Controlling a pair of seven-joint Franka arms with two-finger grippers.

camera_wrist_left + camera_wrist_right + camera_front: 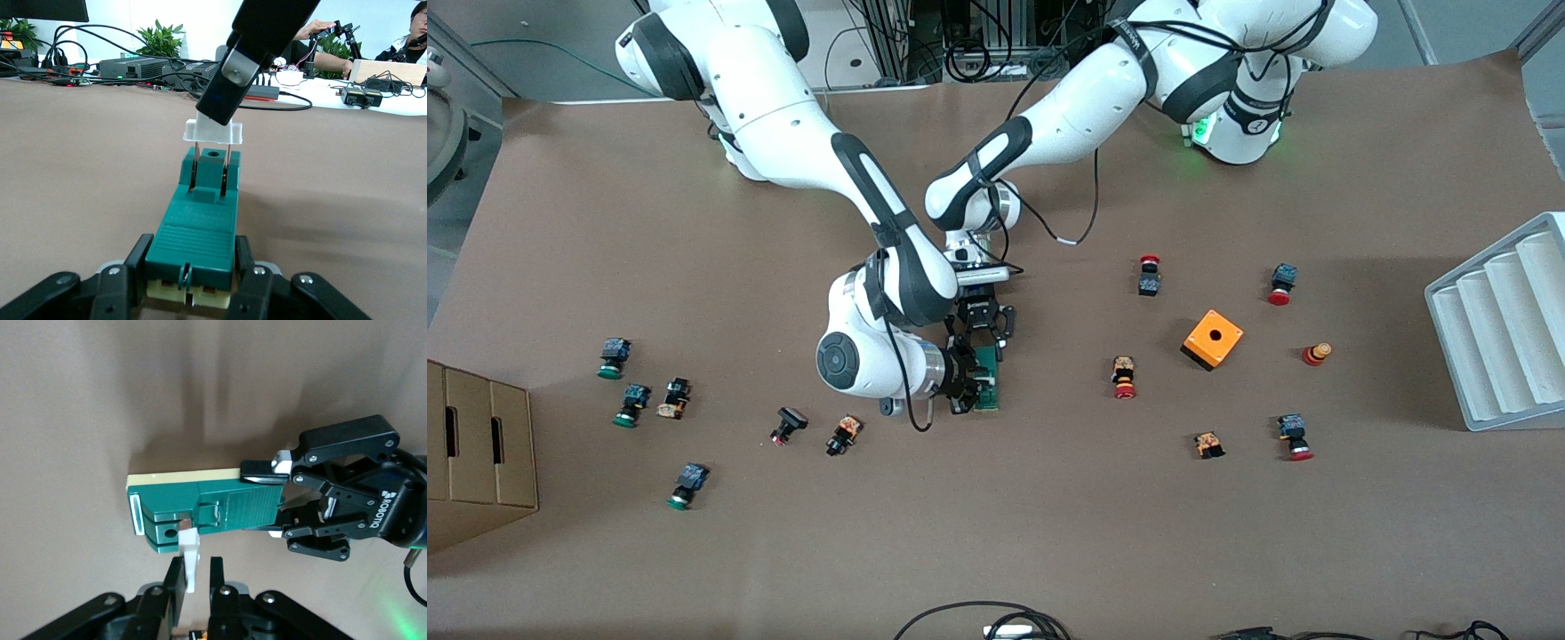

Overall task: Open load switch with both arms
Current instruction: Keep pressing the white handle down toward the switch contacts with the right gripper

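Two hands on load switch (988, 384), left hand (191, 280) clamping its end, right hand (198, 577) part open around white piece (189, 565).

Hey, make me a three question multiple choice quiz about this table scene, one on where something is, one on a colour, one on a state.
1. Where does the load switch lie?
A. In the grey tray
B. On the brown table between the two grippers
C. On the cardboard box

2. What colour is the cube box with a hole?
A. Orange
B. Blue
C. White

3. What is the left gripper doing?
A. Hanging open over the tray
B. Holding a push-button
C. Clamped on one end of the load switch

Answers: 1 B, the front view shows it on the table with both grippers at it. 2 A, its faces are orange. 3 C, its fingers flank the green body, while the right gripper is part open around the white end piece.
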